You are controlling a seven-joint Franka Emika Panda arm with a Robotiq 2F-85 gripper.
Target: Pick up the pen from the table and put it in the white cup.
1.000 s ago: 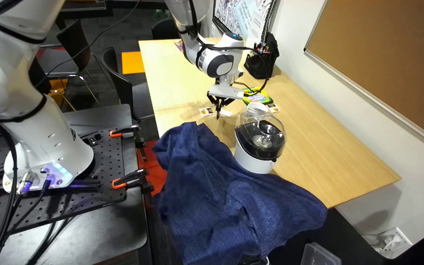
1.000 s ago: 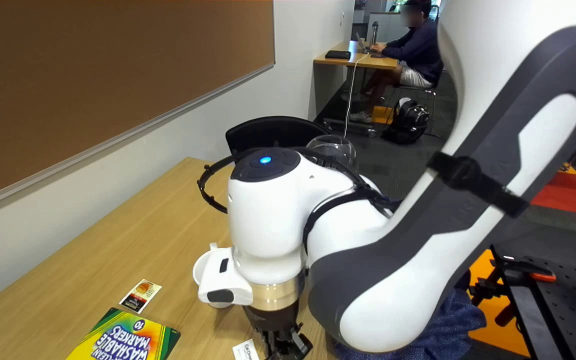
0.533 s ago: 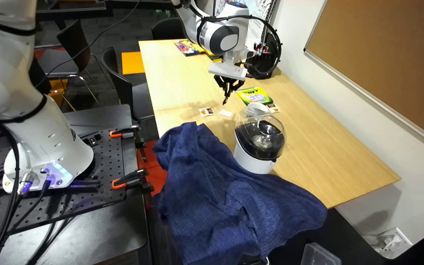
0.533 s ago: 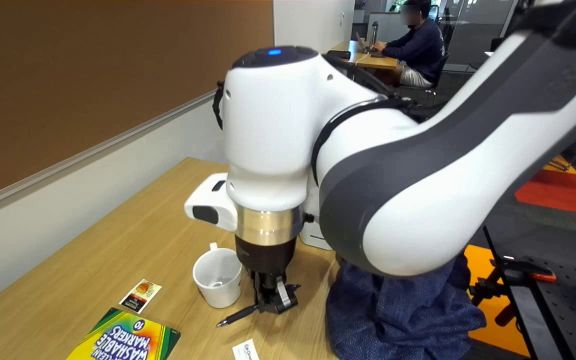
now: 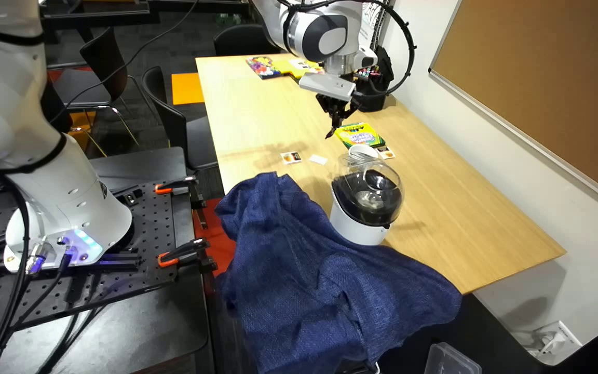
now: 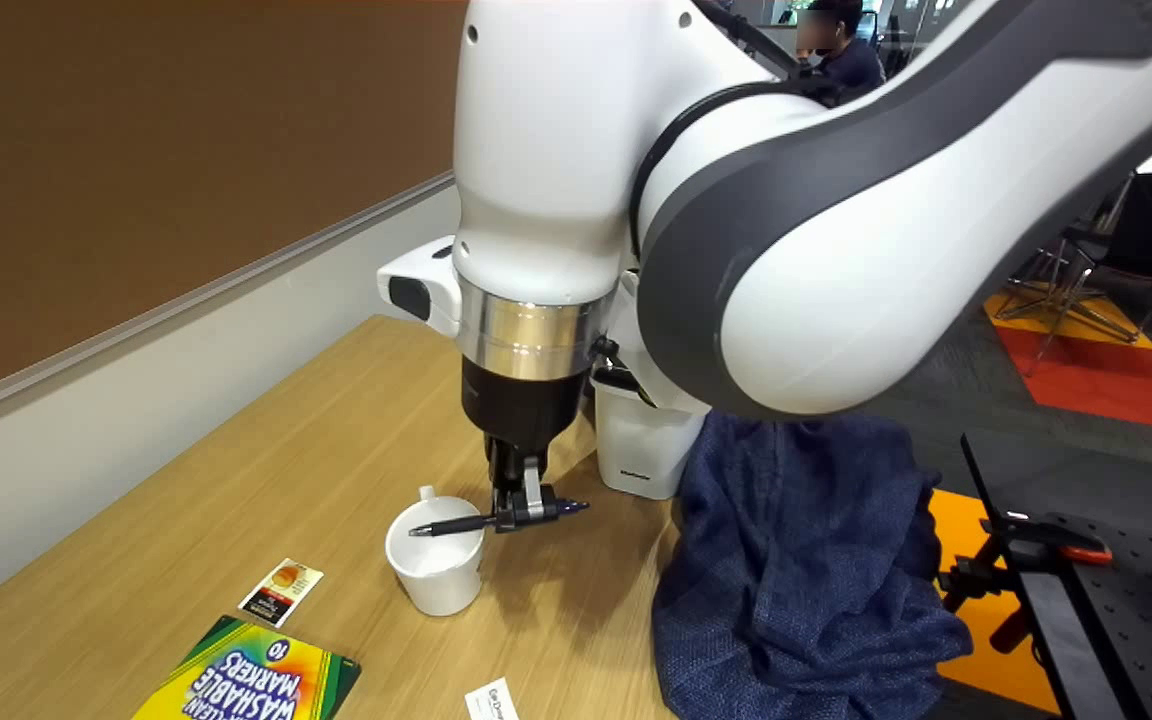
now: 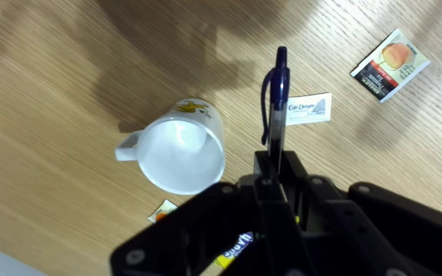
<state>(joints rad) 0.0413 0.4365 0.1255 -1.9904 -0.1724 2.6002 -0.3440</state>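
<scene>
You had the gripper (image 6: pixel 524 508) clamped on the pen (image 7: pixel 279 90), held roughly level and clear of the worktop (image 6: pixel 316 470). Pick-up was judged done; what likely remained for you was aligning over the upright white cup (image 6: pixel 441 585), tilting the pen and releasing.

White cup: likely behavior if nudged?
The white cup looks narrower at its base, so a high push might tip it. Its glossy inside suggests rigid ceramic, probably slick and breakable. If toppled, its handle would likely limit rolling.
</scene>
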